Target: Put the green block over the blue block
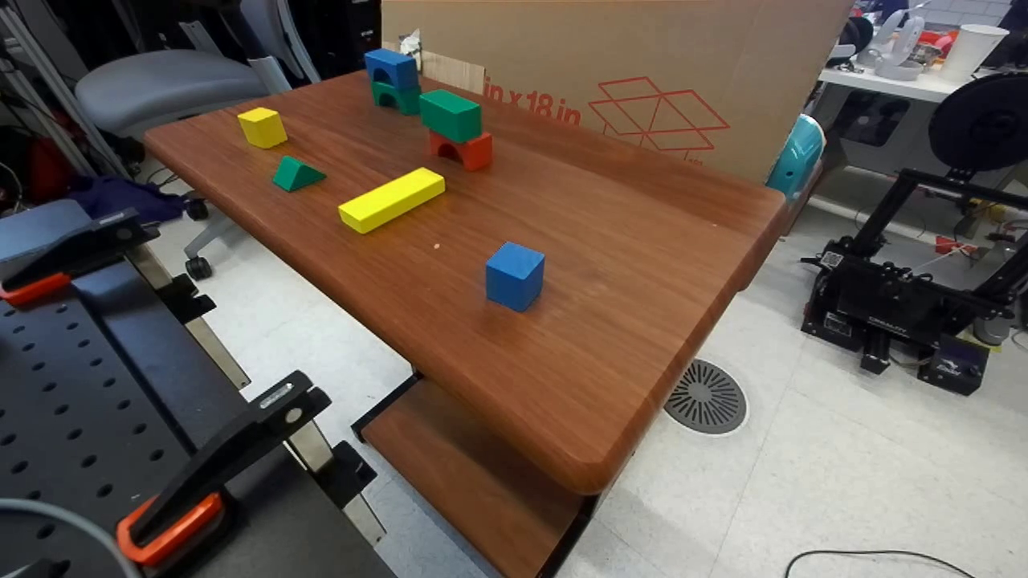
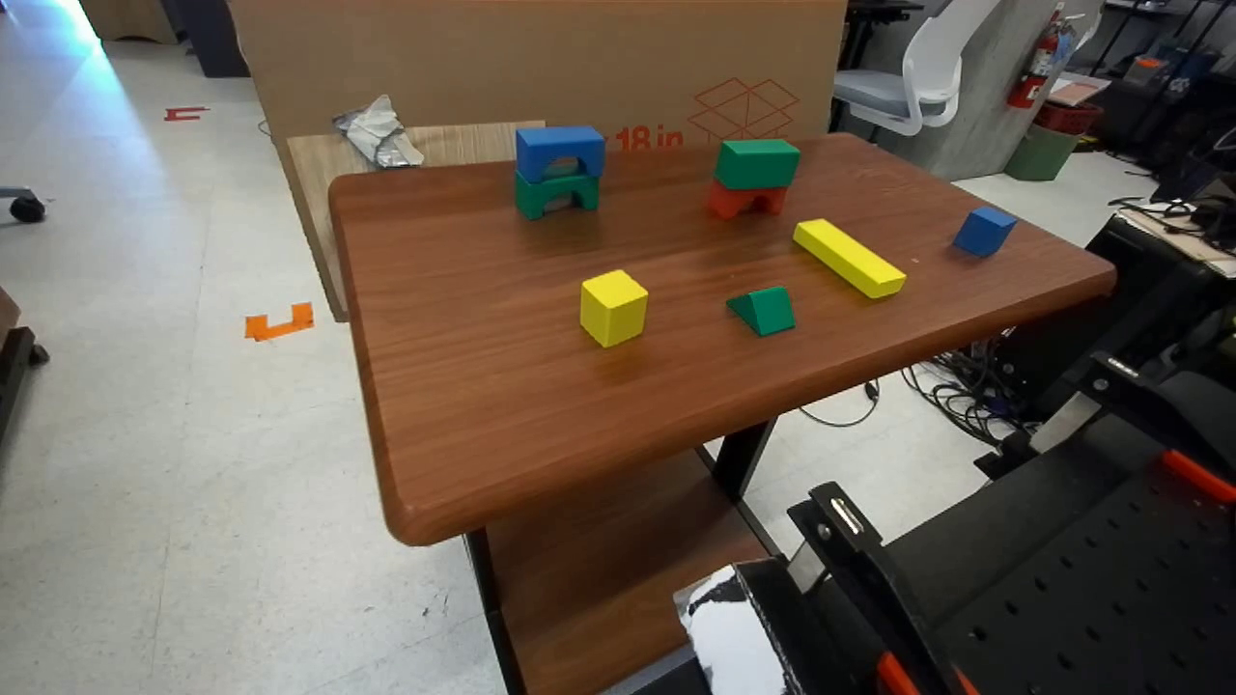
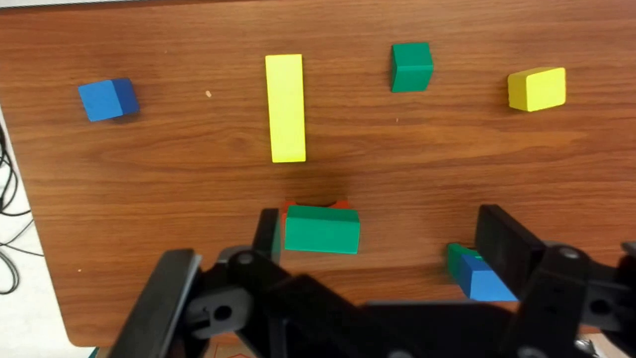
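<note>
Rect. green wooden block (image 1: pixel 450 117) is propped on red wooden arch (image 1: pixel 479 152); black gripper (image 3: pixel 381 233) is spread wide, unloaded, prob. for straddling it; blue wooden cube (image 1: pixel 515 277) is uncovered.

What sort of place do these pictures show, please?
Probably a lab or workshop: an exterior view shows what looks like a 3D printer, plus clamps by a perforated dark plate.
</note>
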### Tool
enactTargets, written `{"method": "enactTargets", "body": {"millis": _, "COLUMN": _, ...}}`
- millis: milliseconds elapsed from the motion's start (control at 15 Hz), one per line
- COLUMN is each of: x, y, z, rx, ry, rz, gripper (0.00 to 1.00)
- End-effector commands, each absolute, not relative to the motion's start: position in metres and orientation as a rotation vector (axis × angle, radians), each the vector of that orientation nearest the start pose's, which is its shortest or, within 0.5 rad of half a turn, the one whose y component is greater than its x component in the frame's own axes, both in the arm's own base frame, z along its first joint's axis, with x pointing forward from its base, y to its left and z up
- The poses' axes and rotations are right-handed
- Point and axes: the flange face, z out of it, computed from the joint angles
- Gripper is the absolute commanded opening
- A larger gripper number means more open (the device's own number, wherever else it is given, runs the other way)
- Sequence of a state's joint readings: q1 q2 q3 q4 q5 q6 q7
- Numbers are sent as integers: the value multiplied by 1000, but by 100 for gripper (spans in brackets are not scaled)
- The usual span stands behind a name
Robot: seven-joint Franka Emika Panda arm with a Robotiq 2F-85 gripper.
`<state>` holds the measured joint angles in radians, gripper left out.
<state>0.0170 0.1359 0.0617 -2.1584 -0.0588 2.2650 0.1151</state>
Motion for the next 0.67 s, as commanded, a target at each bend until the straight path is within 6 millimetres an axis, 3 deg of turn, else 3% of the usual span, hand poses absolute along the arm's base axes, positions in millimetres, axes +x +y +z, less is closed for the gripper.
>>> {"method": "enactTargets", "body": {"millis": 0, "x": 581, "y": 36, "z": 314, "rx": -3150, "ry": 25, "rz": 62, "gripper": 100}}
{"method": "enactTargets", "body": {"millis": 600, "x": 620, "y": 21, "z": 263, "rx": -3151, "ry": 67, "rz": 141, "gripper": 100}}
